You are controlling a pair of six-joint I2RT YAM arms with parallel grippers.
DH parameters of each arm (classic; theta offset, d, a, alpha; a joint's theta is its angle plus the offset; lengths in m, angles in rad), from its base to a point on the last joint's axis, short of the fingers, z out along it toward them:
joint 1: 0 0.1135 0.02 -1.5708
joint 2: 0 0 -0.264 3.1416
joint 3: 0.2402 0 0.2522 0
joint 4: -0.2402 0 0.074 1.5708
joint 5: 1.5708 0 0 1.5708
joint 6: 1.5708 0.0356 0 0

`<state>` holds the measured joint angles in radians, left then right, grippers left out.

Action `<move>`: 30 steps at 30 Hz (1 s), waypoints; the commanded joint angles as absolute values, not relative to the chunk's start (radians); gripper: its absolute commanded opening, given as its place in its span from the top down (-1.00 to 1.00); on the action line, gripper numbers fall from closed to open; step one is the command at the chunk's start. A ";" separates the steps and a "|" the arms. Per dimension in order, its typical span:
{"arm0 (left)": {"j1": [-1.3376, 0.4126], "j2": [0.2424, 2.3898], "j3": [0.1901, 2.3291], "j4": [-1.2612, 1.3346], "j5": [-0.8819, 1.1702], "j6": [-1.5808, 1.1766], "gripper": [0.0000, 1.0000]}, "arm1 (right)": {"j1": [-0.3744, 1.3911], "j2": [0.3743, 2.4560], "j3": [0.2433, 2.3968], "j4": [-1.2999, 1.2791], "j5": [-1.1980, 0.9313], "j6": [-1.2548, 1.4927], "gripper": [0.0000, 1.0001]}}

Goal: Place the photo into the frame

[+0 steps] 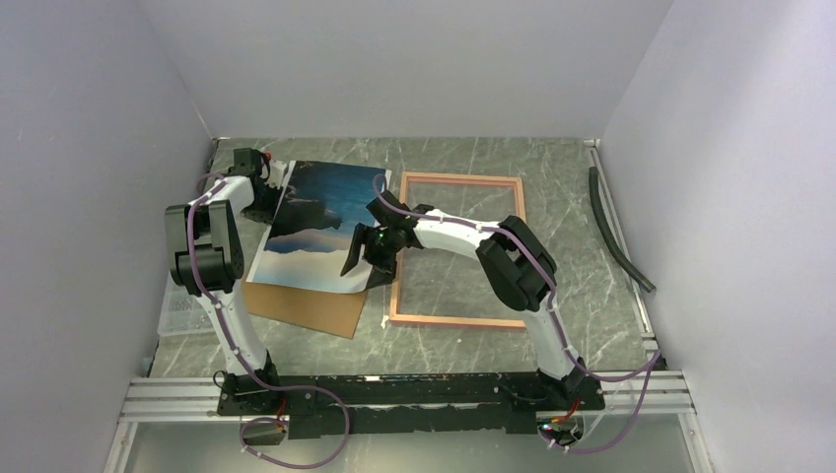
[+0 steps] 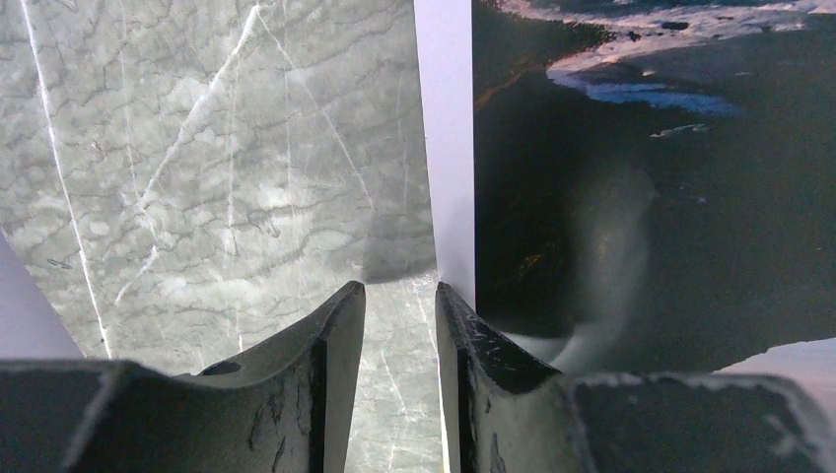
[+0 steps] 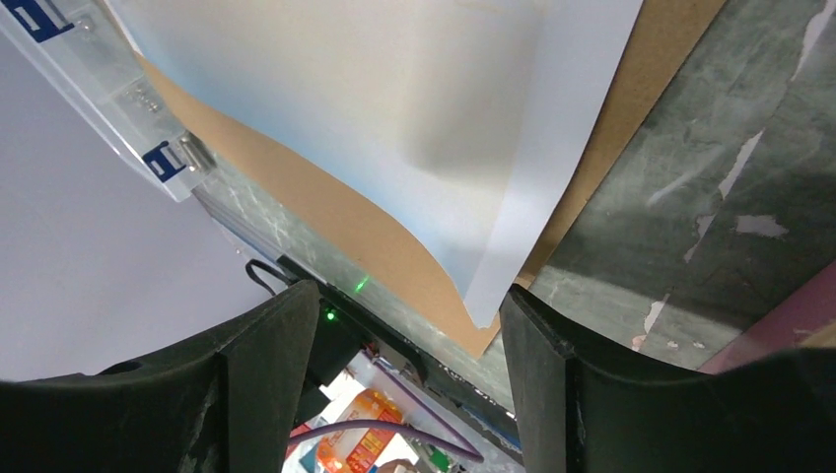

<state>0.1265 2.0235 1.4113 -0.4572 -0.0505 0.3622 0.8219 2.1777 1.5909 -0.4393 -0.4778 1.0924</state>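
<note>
Because the photo (image 1: 315,212) lies picture-side up just beside the frame (image 1: 463,177), on its left-arm side and not inside it, both grippers are at the print and neither is at the frame. The right gripper (image 3: 409,289) is at the photo corner nearest the frame's near rail. Its jaws stand wide apart with the pale, slightly lifted corner between them and nothing clamped, which I judge to be a way of picking a thin sheet up by a corner. The left gripper (image 2: 399,288) is at the photo edge farthest from the frame. Its jaws are only a narrow gap apart, with table (image 1: 592,296) showing through. The print's white border meets the tip of one finger (image 2: 463,335), so the gripper looks ready to pinch or steady that edge and does not grip it. The photo's near part rests on a brown backing board (image 1: 311,307), which lies on the same side of the frame and juts out nearer than the print. It could be dragged along if the sheet is slid. The frame lies flat with its pink border up, and the right arm's own forearm crosses above it, so that arm stands in the photo's way. A black hose (image 1: 619,232) lies well beyond the frame on the side away from the photo, and a clear plastic box (image 1: 175,313) lies beyond the board from the frame; neither is likely to interfere
</note>
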 commanded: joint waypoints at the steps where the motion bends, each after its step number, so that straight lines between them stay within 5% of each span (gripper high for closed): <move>1: 0.100 2.054 1.365 -0.531 0.025 0.353 0.22 | 0.825 2.115 1.612 -0.421 -0.473 1.073 -0.45; 30: 0.098 2.051 1.406 -0.571 0.026 0.346 0.25 | 0.805 2.135 1.496 -0.340 -0.465 1.146 0.06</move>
